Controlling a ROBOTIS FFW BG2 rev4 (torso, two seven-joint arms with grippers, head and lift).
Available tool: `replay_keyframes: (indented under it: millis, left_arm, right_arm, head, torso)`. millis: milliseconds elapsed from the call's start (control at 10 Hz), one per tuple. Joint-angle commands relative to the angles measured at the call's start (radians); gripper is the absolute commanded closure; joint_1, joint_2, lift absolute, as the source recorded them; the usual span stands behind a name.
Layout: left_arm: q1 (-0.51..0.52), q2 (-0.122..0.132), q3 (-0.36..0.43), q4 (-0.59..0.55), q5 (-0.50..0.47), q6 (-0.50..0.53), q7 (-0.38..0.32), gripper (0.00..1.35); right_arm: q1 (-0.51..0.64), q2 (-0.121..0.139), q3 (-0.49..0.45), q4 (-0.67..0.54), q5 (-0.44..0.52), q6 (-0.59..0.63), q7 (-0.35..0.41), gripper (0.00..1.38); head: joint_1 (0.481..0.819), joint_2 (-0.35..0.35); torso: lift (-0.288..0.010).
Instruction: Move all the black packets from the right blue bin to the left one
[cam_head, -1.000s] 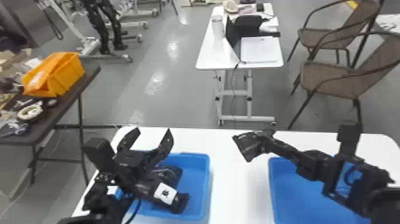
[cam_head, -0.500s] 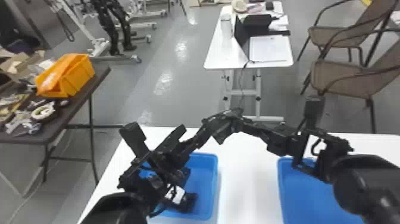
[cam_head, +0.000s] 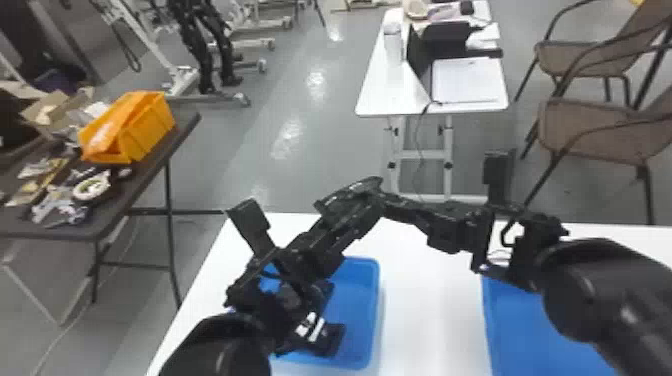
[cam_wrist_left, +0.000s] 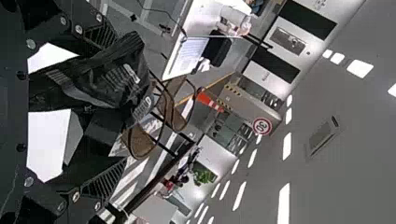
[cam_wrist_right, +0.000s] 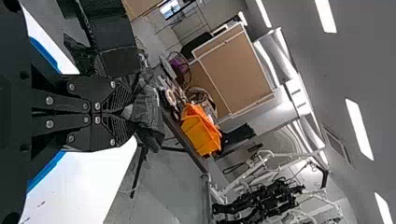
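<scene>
In the head view, we see our right gripper (cam_head: 385, 200) pinching a black packet (cam_head: 352, 192) above the white table (cam_head: 430, 310), its tips pointing towards our left gripper (cam_head: 305, 215). Below our left gripper sits the left blue bin (cam_head: 360, 300), with another packet, white-labelled (cam_head: 327, 340), inside it. The right blue bin (cam_head: 535, 330) lies below our right gripper's wrist.

In the left wrist view, we have the left gripper's fingers spread wide, with the black packet between them; we cannot tell whether they touch it. Beyond the packet stand the chairs (cam_wrist_left: 140, 140).

In the right wrist view, our right gripper's fingers are closed together on the crumpled packet, which sticks out past their tips. Well beyond it is the orange bin (cam_wrist_right: 201, 133).
</scene>
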Motion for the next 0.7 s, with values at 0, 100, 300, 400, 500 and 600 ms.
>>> replay_keyframes:
  millis: [0,100,300,400,500,600]
  left_arm:
    - [0.014,-0.012,-0.001,-0.003,0.012,-0.031,0.021,1.23]
    - [0.019,-0.024,0.009,-0.003,0.022,-0.043,0.021,1.21]
    - [0.022,-0.024,0.008,-0.003,0.017,-0.052,0.021,1.21]
    - [0.022,-0.024,0.003,-0.003,-0.005,-0.078,0.021,1.21]
    - [0.02,-0.024,0.0,-0.007,-0.061,-0.102,0.021,1.21]
    - [0.023,-0.023,0.003,-0.016,-0.115,-0.128,0.024,1.21]
  right_arm:
    - [-0.004,0.002,0.004,0.012,-0.004,-0.011,0.001,1.28]
    - [-0.007,0.005,0.004,0.027,-0.004,-0.019,0.001,1.28]
    - [-0.016,0.011,0.004,0.052,-0.005,-0.039,0.001,1.28]
    - [-0.02,0.014,0.004,0.061,-0.008,-0.045,0.004,1.28]
    - [-0.022,0.015,0.004,0.07,-0.013,-0.057,0.013,1.15]
    - [-0.025,0.017,0.003,0.083,-0.013,-0.071,0.018,1.04]
  head:
    - [0.695,0.272]
    - [0.695,0.274]
    - [0.695,0.279]
    - [0.695,0.282]
    - [0.695,0.281]
    - [0.695,0.283]
  torso:
    - [0.0]
    - [0.0]
    - [0.0]
    - [0.0]
    - [0.0]
    - [0.0]
